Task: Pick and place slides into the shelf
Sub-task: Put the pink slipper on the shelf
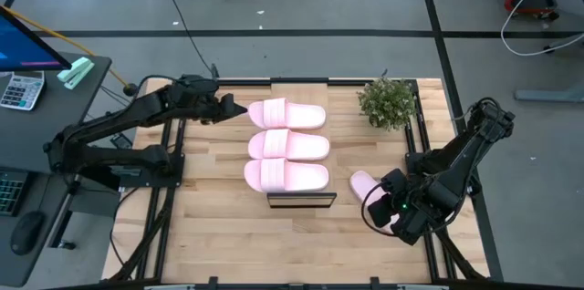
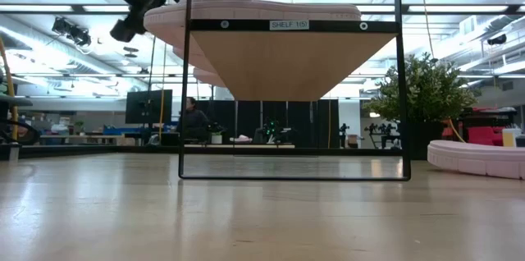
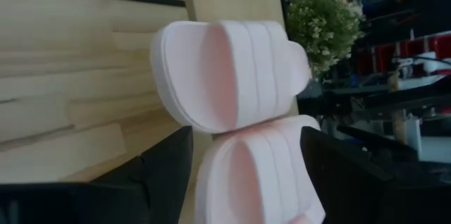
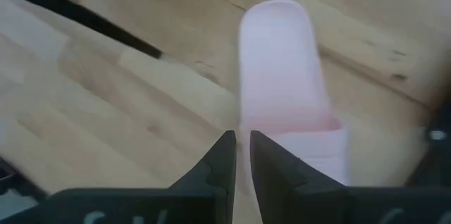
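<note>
Three pale pink slides (image 1: 287, 115) (image 1: 288, 145) (image 1: 286, 176) lie side by side on the shelf (image 1: 301, 201), resting on their soles. From table height the shelf's wood panel (image 2: 291, 64) shows from below in its black frame, the slides (image 2: 246, 11) on top. My left gripper (image 1: 239, 109) hovers open at the left end of the farthest slide (image 3: 257, 175), its fingers (image 3: 169, 175) apart on either side. One more slide (image 1: 365, 183) (image 4: 282, 76) lies flat on the table to the right. My right gripper (image 4: 243, 155) hangs over it, shut to a thin slit, holding nothing.
A potted plant (image 1: 388, 103) (image 2: 414, 97) stands at the table's far right corner. Bare wooden tabletop (image 1: 219, 226) stretches along the near left. A desk with a calculator (image 1: 20, 89) sits beyond the table's left edge.
</note>
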Robot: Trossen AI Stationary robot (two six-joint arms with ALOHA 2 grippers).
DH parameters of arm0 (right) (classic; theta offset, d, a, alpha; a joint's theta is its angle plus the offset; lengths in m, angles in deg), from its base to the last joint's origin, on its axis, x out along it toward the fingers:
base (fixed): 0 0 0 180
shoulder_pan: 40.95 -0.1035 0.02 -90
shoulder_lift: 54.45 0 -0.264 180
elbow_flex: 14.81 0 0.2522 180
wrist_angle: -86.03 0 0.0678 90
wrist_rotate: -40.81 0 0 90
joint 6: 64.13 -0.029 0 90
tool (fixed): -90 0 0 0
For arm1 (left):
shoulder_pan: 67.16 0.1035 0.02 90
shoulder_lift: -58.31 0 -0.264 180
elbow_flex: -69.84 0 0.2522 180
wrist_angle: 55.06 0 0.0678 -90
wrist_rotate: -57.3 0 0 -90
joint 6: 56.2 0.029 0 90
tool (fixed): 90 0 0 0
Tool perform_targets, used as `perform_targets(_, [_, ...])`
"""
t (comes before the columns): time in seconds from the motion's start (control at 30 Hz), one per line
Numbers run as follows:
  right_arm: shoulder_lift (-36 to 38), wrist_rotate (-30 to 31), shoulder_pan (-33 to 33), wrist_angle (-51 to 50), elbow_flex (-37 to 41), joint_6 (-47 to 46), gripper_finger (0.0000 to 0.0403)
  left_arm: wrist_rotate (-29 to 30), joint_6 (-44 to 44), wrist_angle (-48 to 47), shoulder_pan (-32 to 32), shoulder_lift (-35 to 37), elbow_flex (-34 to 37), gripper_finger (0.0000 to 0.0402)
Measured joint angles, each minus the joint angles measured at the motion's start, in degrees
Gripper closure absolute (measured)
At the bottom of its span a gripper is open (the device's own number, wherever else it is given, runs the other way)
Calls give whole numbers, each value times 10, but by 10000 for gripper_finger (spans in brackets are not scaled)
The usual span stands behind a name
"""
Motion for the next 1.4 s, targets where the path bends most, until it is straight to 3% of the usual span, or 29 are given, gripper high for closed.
perform_targets(0.2, [0,0,-45,-64,0,-82,353,61,-36,1,-67,17,0,135])
perform_targets(0.5, [1,-26,-105,-67,0,-156,353,169,-78,24,-195,19,0,134])
perform_targets(0.77, [1,11,-122,-69,0,-137,353,225,-78,57,-247,19,0,136])
perform_targets(0.93, [1,1,-123,-42,0,-111,353,229,-78,70,-257,19,0,137])
perform_targets(1.13, [1,-29,-92,31,0,-13,353,229,-78,100,-266,19,0,137])
perform_targets(1.27, [1,-54,-41,88,0,115,352,230,-78,106,-273,19,0,136])
perform_targets(1.4, [1,-129,23,99,0,280,349,232,-77,108,-290,18,0,141])
